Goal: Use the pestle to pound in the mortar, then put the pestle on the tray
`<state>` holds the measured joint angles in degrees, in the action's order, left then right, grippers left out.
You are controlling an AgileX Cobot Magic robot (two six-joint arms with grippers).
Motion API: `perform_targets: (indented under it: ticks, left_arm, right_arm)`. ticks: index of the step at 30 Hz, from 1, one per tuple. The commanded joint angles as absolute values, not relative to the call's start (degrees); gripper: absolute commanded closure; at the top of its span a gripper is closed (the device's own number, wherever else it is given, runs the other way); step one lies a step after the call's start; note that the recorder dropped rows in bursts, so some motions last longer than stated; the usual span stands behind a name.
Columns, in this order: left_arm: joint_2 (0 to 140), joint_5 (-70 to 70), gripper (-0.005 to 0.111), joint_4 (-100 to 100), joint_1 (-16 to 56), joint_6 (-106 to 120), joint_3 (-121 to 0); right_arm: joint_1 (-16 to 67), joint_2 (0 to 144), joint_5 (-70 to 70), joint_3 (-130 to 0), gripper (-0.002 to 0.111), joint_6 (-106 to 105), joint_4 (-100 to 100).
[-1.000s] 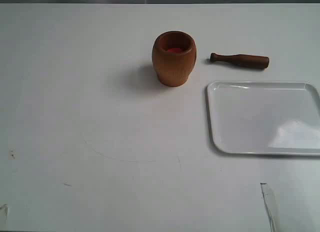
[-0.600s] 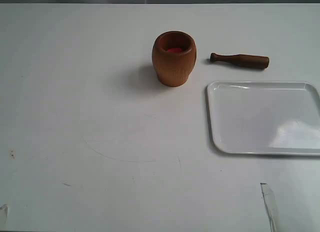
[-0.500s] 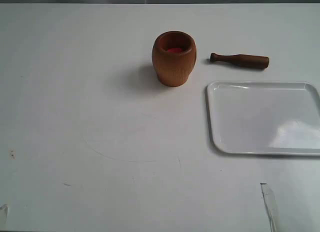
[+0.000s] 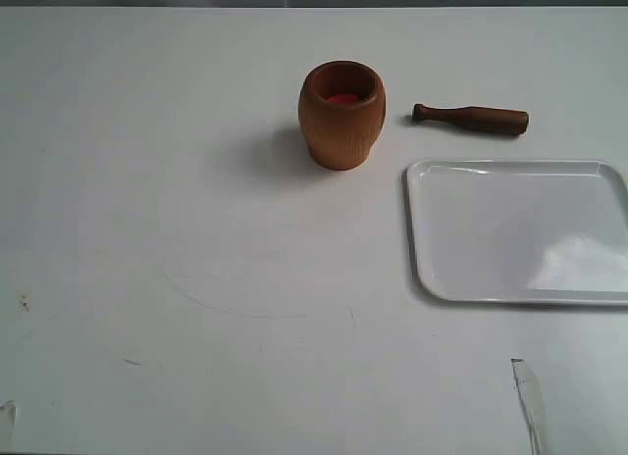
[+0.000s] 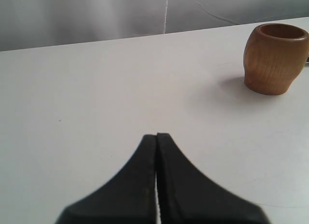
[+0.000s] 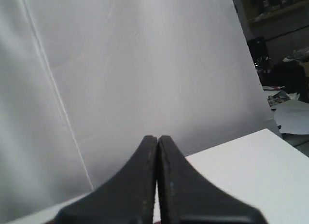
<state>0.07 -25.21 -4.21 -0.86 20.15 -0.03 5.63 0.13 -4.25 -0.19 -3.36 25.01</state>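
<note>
Worktop [image 4: 147, 229]: plain white, and it carried all three things toward its far right part.
Tray [image 4: 491, 229]: white, lay flat at the right, nearer the camera than the other two, with nothing on it.
Mortar [image 4: 340, 122]: stood upright near the middle, mouth up, reddish inside; the left wrist view showed it well apart from that arm.
Pestle [image 4: 471, 119]: lay on its side just to the right of the mortar, apart from it, knob end toward the mortar, just beyond the tray's far edge.
Left fingers [image 5: 145, 156]: pressed together on nothing, above bare worktop.
Right fingers [image 6: 145, 156]: pressed together too, empty, aimed at the backdrop (none of the task's things showed in that view).
Step in hand: by my reading the very start, with the pestle not yet picked up and no pounding done.
Next move: probably the right arm should swing toward the pestle, spread its fingers, come down over the shaft and close across it.
</note>
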Motion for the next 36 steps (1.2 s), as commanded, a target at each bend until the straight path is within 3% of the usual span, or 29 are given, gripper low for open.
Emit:
perform_targets:
  ticks: [1, 6, 12, 20, 29, 36]
  left_arm:
    - [0.0, -25.0, 0.107, -3.8, -0.4, 19.7, 0.0]
    - [0.0, -25.0, 0.107, -3.8, -0.4, 19.7, 0.0]
    - [0.0, -25.0, 0.107, -3.8, -0.4, 19.7, 0.0]
    - [0.0, -25.0, 0.107, -3.8, -0.4, 19.7, 0.0]
    - [0.0, -25.0, 0.107, -3.8, -0.4, 19.7, 0.0]
    - [0.0, -25.0, 0.107, -3.8, -0.4, 19.7, 0.0]
  right_arm:
    - [5.5, 0.0, -6.5, -3.3, 0.108, -2.6, 28.8]
    - [7.4, 0.7, -3.9, -17.7, 0.108, -2.7, 14.9]
    - [8.2, 16.4, 13.2, -39.2, 0.108, -9.5, 3.7]
    - [8.2, 43.7, 35.7, -61.6, 0.108, -26.6, 6.2]
    - [8.2, 75.6, 55.6, -77.9, 0.108, -49.0, 20.7]
    - [8.6, 96.3, 59.2, -84.8, 0.108, -57.8, 21.4]
